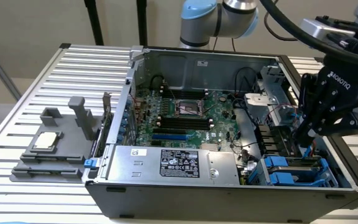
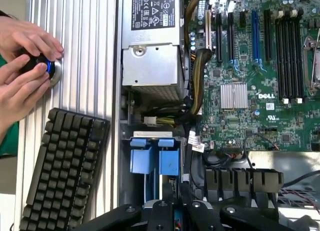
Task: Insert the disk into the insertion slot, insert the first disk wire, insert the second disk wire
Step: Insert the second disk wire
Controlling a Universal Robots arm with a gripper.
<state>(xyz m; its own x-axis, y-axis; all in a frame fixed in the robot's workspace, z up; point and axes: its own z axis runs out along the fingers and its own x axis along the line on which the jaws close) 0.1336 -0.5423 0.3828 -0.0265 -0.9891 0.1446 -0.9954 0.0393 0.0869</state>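
Open PC case (image 1: 229, 116) on ribbed tabletop (image 1: 73, 60). Robot hand (image 1: 307, 135) reaches down into the case corner on the exterior view's right, fingertips just above the blue-railed insertion slot (image 1: 297, 172). Fingers drawn close together; cannot tell whether they pinch a wire. The disk (image 2: 152, 153) sits in the slot, blue carrier tabs showing beside the power-supply box (image 1: 173, 163). Wrist view: a person's hands (image 2: 22, 66) on a round knob, keyboard (image 2: 62, 171) nearby.
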